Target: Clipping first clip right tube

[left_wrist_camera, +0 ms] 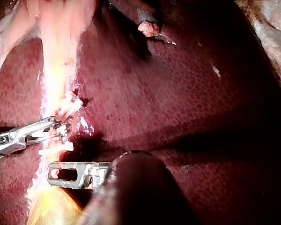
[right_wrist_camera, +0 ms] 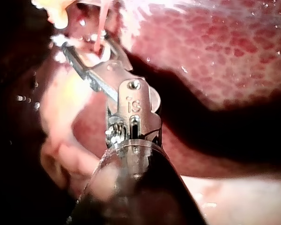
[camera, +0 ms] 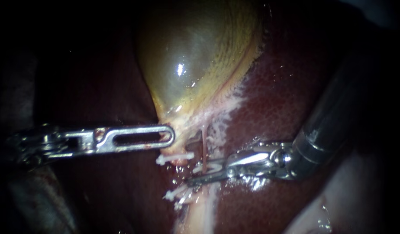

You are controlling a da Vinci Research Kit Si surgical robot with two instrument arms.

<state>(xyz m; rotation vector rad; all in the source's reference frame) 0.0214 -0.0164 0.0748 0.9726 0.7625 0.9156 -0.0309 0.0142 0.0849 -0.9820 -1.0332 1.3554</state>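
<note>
The jaws of my right instrument [camera: 195, 173] stand apart with a gap between them, and the thin reddish right tube [camera: 204, 141] runs down into that gap; whether either jaw presses on it I cannot tell. In the right wrist view the same instrument [right_wrist_camera: 86, 43] shows its two jaws spread in a narrow fork, with the pink tube [right_wrist_camera: 101, 30] passing between them near their tips. The tube sits just below the gallbladder's neck, rising from the pale strip of tissue [camera: 200, 214] that runs along the liver.

The jaws of my left instrument [camera: 169, 138] lie together, closed on the pale neck of the gallbladder [camera: 195, 56]; the upper jaw is flat with a long slot. The left wrist view shows this slotted jaw [left_wrist_camera: 54, 174] beside the yellow gallbladder tissue [left_wrist_camera: 51, 211].

Just beside the left jaws' tip a white clip [camera: 174, 158] lies across the tissue, between the two instruments; further along the pale strip, beyond the right jaws, sits a second white clip [camera: 176, 196]. In the left wrist view the nearer clip [left_wrist_camera: 56, 149] lies between the slotted jaw and my right instrument [left_wrist_camera: 61, 127]; the farther clip [left_wrist_camera: 70, 105] lies past it.

The dark red, mottled liver [camera: 295, 99] surrounds all of this; the rounded, glossy yellow-green gallbladder rests on it above the instruments.
</note>
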